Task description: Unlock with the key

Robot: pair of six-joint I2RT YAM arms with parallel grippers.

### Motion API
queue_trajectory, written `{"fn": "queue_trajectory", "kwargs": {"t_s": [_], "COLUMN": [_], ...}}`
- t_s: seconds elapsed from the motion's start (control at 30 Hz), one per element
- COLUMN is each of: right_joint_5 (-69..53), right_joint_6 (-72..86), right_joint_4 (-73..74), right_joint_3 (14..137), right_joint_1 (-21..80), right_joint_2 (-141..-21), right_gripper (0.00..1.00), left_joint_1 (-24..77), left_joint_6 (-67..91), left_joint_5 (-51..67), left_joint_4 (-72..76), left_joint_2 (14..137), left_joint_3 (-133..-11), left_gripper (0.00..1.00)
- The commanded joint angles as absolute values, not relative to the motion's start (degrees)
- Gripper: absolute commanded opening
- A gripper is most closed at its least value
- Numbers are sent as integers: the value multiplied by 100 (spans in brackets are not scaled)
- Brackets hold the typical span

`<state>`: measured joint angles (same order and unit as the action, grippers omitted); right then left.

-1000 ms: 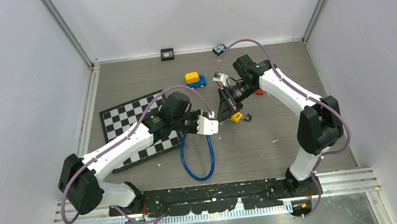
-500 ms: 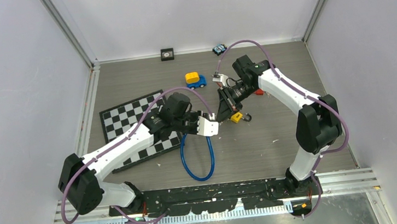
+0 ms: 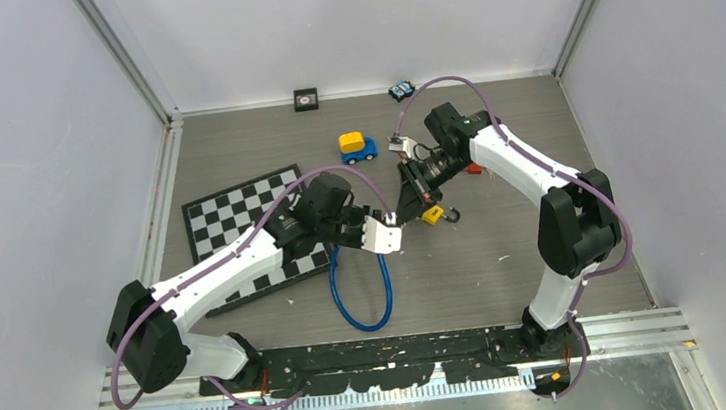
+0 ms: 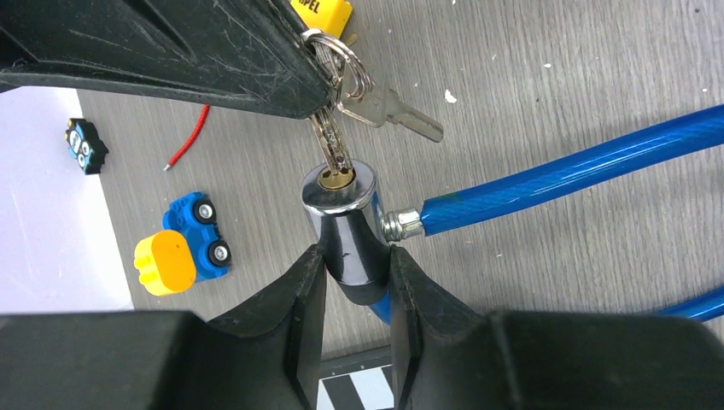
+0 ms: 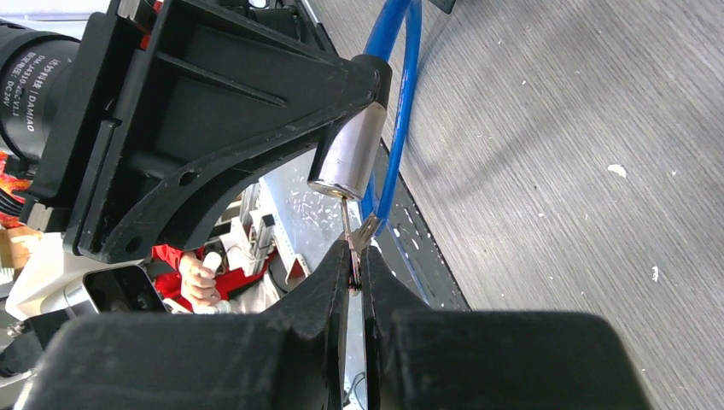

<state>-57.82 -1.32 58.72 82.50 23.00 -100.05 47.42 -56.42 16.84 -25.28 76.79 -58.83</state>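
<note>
Left end effector [image 4: 352, 272] grips the lock [image 4: 340, 213], right end effector [image 5: 353, 260] pinches the key [image 4: 330, 143], its tip in the keyhole [image 4: 335, 178]; full insertion and turning remain.

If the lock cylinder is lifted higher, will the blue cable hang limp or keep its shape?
It probably keeps its loop: the blue cable lies in a smooth oval, not limp. Its glossy coating may slide easily over the table.

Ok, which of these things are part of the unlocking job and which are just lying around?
Job: key, lock cylinder, blue cable, left gripper holding the cylinder, right gripper pinching the key.
Lying about: chessboard, toy car, small blue toy, black square, red wire.
</note>
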Motion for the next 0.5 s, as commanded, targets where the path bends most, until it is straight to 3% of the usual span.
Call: {"fn": "queue_trajectory", "kwargs": {"t_s": [0.0,0.47], "right_joint_5": [-6100,-5916], "right_joint_6": [-18,-44], "right_joint_4": [5618,5642], "right_joint_3": [8308,8314], "right_joint_1": [2263,2224], "right_joint_2": [-10061,-10014], "right_gripper": [0,0], "left_joint_1": [4888,4965], "left_joint_6": [-6073,-6378], "left_joint_5": [1618,1775], "left_joint_4": [-2504,-2704], "left_joint_2": [7600,7561], "left_joint_3": [-5758,-5665], "left_gripper": [0,0]}}
